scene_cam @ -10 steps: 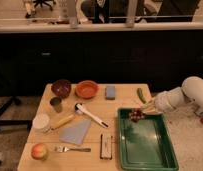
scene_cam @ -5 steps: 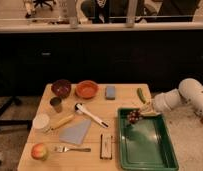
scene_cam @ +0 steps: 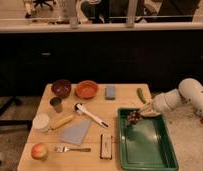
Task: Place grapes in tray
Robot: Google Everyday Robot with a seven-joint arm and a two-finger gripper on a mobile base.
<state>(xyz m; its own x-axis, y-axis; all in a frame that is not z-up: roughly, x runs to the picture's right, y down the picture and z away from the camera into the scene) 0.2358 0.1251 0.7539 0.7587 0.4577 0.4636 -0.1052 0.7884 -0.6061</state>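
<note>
Right, end effector (scene_cam: pixel 141 114) sits over the middle of the tray's (scene_cam: pixel 146 146) far edge, arm reaching in from the tray's right. Grip state: cannot tell. The grapes (scene_cam: pixel 133 118) are at its tip, inside the tray's rim at the far end. Slim green vegetable (scene_cam: pixel 140 95) lies on the counter (scene_cam: pixel 120 105) just beyond the tray's far edge. Small black-and-white item (scene_cam: pixel 106 146) is just left of the tray, grey sheet (scene_cam: pixel 75 132) further left, apple (scene_cam: pixel 39 151) well left.
</note>
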